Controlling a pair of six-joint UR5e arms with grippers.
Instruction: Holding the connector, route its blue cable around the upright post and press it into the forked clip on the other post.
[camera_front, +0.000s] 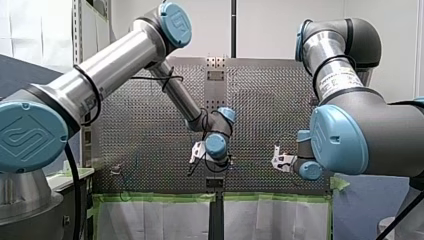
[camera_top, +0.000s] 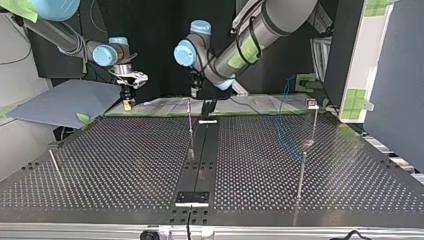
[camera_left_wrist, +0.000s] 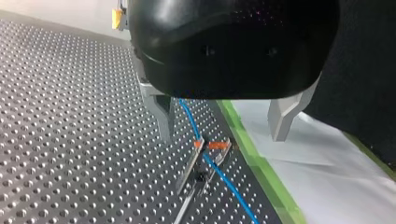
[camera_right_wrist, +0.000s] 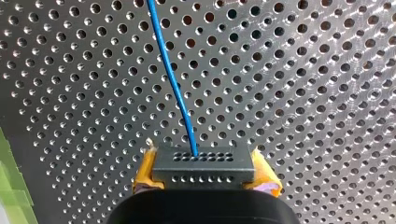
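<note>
Clearly light load: small dark grey perforated connector block (camera_right_wrist: 204, 163) clenched between yellow pads (camera_right_wrist: 264, 179) of right tool (camera_right_wrist: 205, 176), thin blue cable (camera_right_wrist: 173, 79) running ahead over perforated metal table (camera_right_wrist: 303, 93). Cable likely limp, slippery, easily kinked; take hold at rigid block, not wire. Elsewhere, left tool (camera_left_wrist: 224, 130) released, 2 metal fingers (camera_left_wrist: 163, 116) apart, hanging over orange-marked forked clip (camera_left_wrist: 205, 156); cable crosses it, seated or not, cannot tell. Likely snags: thin upright metal posts (camera_top: 301, 175).
</note>
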